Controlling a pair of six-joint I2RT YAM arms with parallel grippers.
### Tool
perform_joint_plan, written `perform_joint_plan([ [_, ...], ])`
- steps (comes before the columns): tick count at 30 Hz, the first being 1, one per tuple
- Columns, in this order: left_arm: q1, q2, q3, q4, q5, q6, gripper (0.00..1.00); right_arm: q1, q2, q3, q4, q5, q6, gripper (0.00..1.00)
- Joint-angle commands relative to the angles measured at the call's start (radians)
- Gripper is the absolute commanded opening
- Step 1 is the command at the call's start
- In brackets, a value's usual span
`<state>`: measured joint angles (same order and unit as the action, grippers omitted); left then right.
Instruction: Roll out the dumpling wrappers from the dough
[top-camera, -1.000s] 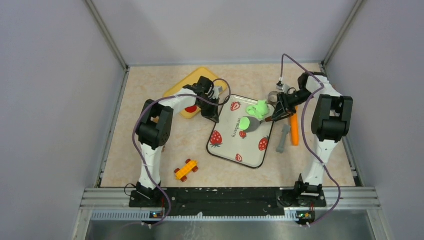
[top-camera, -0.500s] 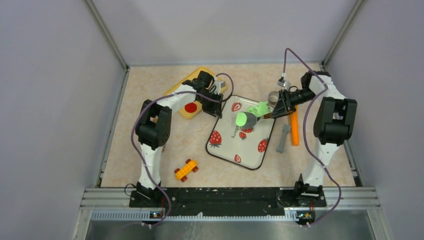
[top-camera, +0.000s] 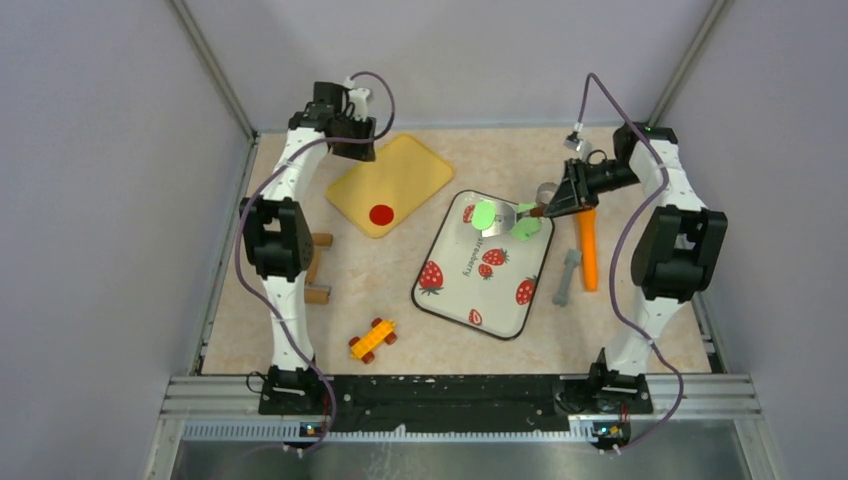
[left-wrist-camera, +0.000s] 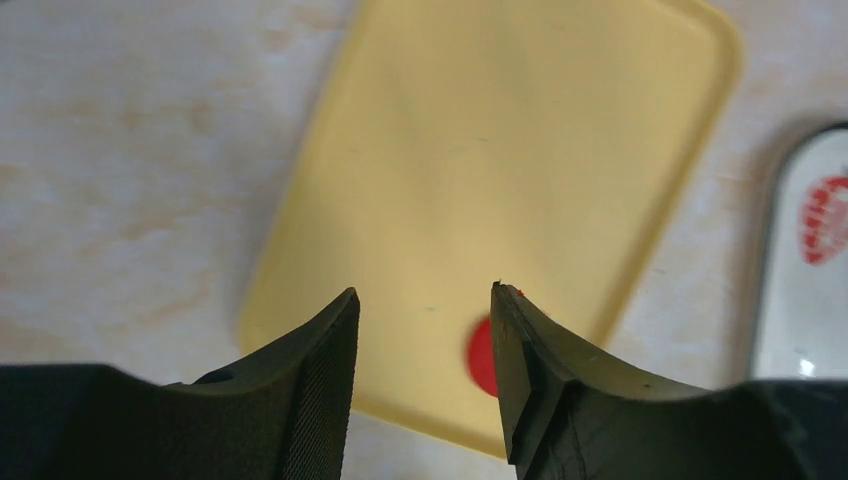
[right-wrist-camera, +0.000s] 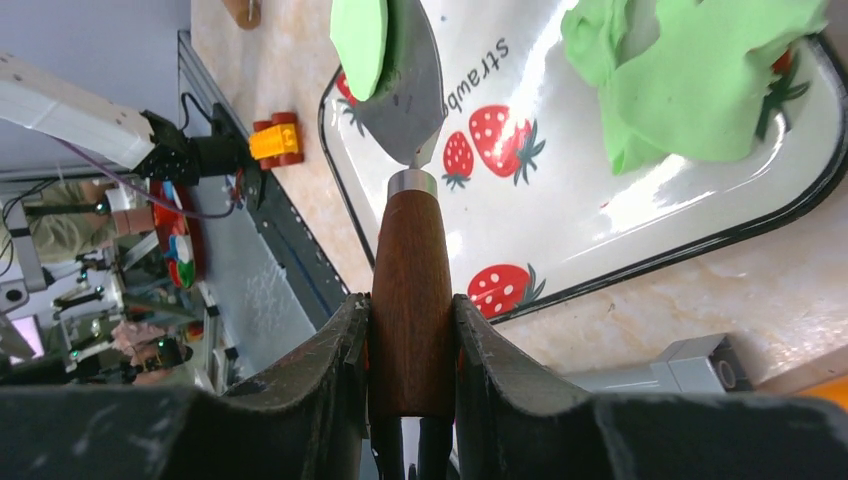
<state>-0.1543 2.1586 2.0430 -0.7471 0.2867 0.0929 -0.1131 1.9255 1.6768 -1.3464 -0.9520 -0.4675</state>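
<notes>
The green dough (top-camera: 527, 226) (right-wrist-camera: 700, 80) lies as a ragged lump at the far end of the strawberry-print tray (top-camera: 455, 290) (right-wrist-camera: 560, 200). My right gripper (top-camera: 562, 204) (right-wrist-camera: 410, 300) is shut on the wooden handle (right-wrist-camera: 410, 270) of a small metal spatula (top-camera: 503, 216) (right-wrist-camera: 408, 100). A thin green oval dumpling wrapper (top-camera: 485, 214) (right-wrist-camera: 358, 40) rests on its blade above the tray. My left gripper (top-camera: 352, 138) (left-wrist-camera: 423, 292) hangs open and holds nothing, high over the back left of the yellow board (top-camera: 400, 175) (left-wrist-camera: 500, 150).
A small red disc (top-camera: 380, 214) (left-wrist-camera: 480, 355) lies on the yellow board. Right of the tray are an orange stick (top-camera: 588, 250) and a grey piece (top-camera: 567, 276). A metal cup (top-camera: 546, 191) stands behind the tray. A yellow toy car (top-camera: 372, 338) sits front left, near wooden pegs (top-camera: 318, 294).
My left gripper opened and rose to the back left. The right gripper shifted the spatula and wrapper farther back over the tray.
</notes>
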Motion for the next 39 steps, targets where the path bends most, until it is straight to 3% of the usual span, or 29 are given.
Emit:
perform_joint_plan([
  [1,0.076,0.131,0.156,-0.038,-0.132,0.150,0.54,0.007,-0.072,0.090,0.022,-0.057,0.074,0.00],
  [9,0.134,0.245,0.265,0.006,-0.149,0.291,0.62,0.009,-0.147,-0.012,0.046,-0.047,0.089,0.00],
  [16,0.147,0.304,0.287,-0.048,-0.118,0.267,0.59,0.009,-0.190,-0.072,0.074,-0.037,0.107,0.00],
  [23,0.193,0.365,0.316,-0.126,-0.076,0.167,0.42,0.009,-0.212,-0.055,0.088,-0.007,0.139,0.00],
  [26,0.194,0.373,0.304,-0.153,-0.058,0.164,0.38,0.009,-0.228,-0.060,0.094,-0.004,0.151,0.00],
  [30,0.193,0.347,0.257,-0.168,-0.047,0.175,0.25,0.027,-0.234,-0.052,0.123,0.020,0.187,0.00],
  [37,0.193,0.157,-0.051,-0.149,-0.039,0.121,0.03,0.091,-0.222,-0.042,0.375,0.156,0.596,0.00],
  [39,0.194,0.088,-0.156,-0.133,-0.018,0.073,0.00,0.156,-0.195,-0.012,0.392,0.176,0.604,0.00],
])
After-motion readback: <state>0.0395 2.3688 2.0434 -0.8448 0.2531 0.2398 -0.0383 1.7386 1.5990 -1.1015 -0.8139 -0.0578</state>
